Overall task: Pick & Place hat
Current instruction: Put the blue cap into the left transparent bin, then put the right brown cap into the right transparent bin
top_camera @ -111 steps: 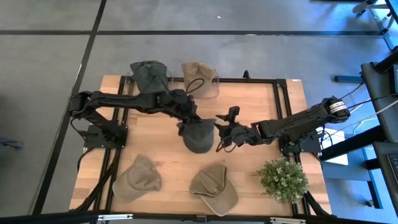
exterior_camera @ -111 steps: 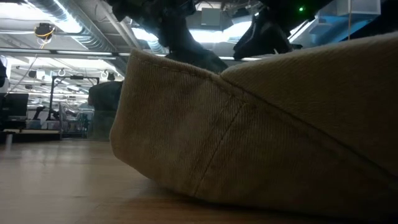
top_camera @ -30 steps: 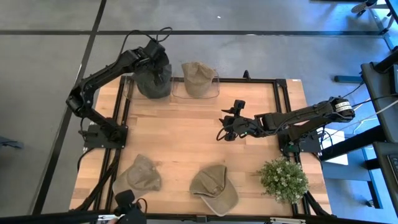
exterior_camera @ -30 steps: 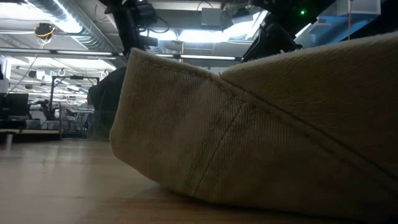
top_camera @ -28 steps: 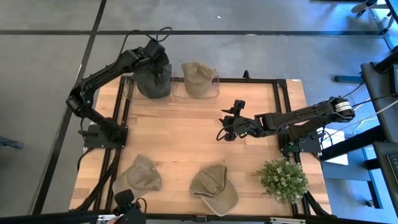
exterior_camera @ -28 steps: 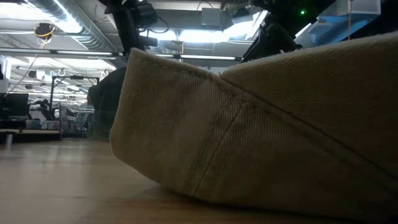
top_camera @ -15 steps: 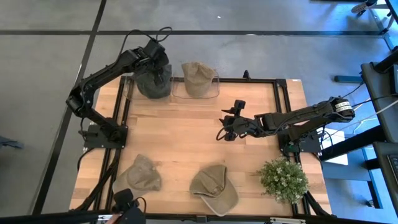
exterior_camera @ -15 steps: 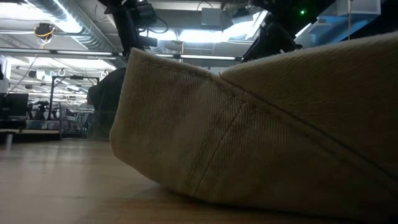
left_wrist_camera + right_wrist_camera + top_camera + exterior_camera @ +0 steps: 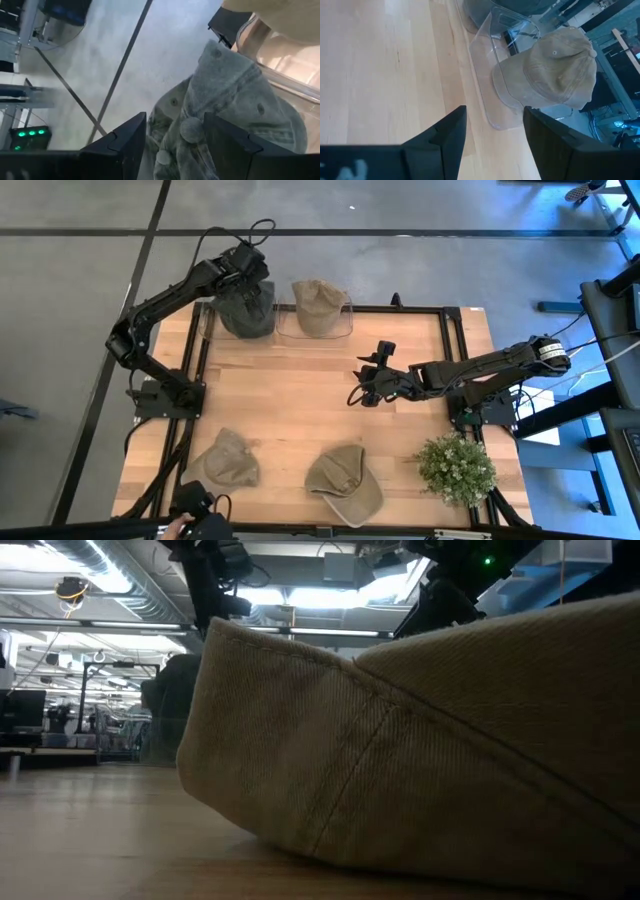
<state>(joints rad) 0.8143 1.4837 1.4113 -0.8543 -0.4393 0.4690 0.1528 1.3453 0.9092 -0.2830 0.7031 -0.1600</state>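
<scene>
Where tan cap blocks low view, table hidden.

In the low view a tan cap fills about half the picture, runs off the right edge and hides most of the bench behind it. The dark green hat at the far left corner is partly covered by the left pincer from above. A person's hand is cut off at the near edge.

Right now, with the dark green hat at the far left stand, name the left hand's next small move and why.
Probably lift the left hand straight up and clear: its fingers stand apart around the dark green hat, which sits on its stand beside the tan hat.
</scene>
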